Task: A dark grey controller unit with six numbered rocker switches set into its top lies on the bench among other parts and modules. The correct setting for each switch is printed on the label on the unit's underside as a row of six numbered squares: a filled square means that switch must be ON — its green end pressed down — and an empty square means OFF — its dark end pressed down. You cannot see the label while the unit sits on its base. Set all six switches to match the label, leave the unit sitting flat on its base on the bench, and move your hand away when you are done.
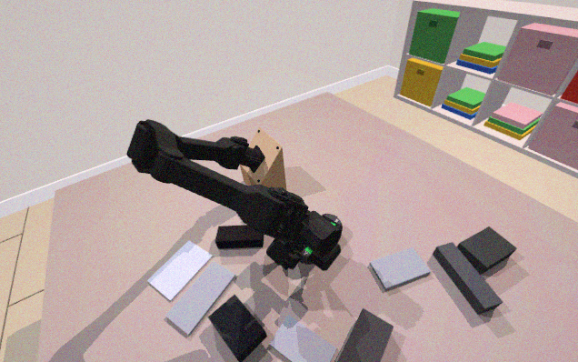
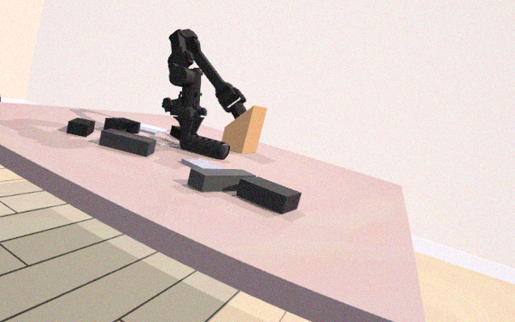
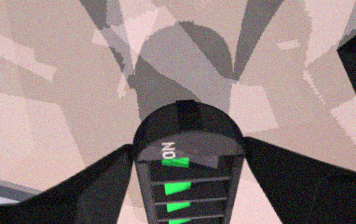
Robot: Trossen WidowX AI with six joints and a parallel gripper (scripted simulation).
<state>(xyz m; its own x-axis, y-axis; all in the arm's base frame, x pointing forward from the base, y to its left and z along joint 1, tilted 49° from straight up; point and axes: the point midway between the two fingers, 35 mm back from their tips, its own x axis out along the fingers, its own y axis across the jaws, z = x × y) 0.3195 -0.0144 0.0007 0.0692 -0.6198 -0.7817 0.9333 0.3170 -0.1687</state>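
The dark grey controller unit [image 2: 208, 147] [image 3: 188, 145] lies switches up on the bench; its ON label is visible. In the wrist view its rounded end shows the ON lettering, with several green switch ends [image 3: 177, 188] below; the far end is out of frame. In the top view the arm hides most of it, with a green spot [image 1: 308, 250] showing. My gripper [image 3: 188, 146] [image 2: 189, 137] is low over the unit, pointing down. Its fingertips meet both long sides near the ON end, so it appears shut on the unit.
Light flat plates [image 1: 180, 270] [image 1: 201, 297] [image 1: 400, 268] and dark blocks [image 1: 239, 236] [image 1: 237, 327] [image 1: 468, 278] [image 1: 487, 248] lie around the arm. A wooden wedge [image 1: 274, 170] [image 2: 243, 131] stands by the arm's base. The bench edge [image 2: 162, 247] is at the front in the exterior view.
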